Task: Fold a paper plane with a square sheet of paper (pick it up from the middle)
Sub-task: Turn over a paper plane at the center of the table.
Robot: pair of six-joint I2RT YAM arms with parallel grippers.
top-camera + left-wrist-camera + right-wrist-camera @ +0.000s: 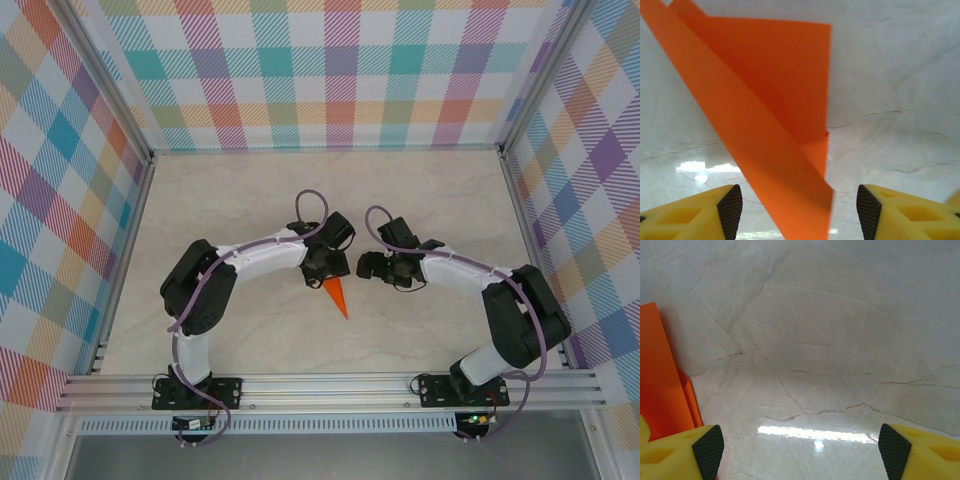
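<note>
Nearest, both arm bases sit bolted to the aluminium rail [330, 385] at the worktop's [440, 190] near edge. The left arm [195, 300] rises from its base to a raised elbow, then its forearm reaches right and away toward the worktop's middle. The right arm [515, 325] mirrors it, with its forearm reaching left. The two wrists come near each other at the centre.

The left tool [799, 212] stands open. Its black pads [730, 210] are well apart and the paper plane [770, 100] runs between them, touching neither. The right tool [800, 450] is also open, with bare worktop between its pads and the plane's orange edge at its left side.

In the top view the plane is on the worktop at the left tool, its point toward the near edge and its far end hidden beneath the tool. Beyond stand checked walls [330, 80].
</note>
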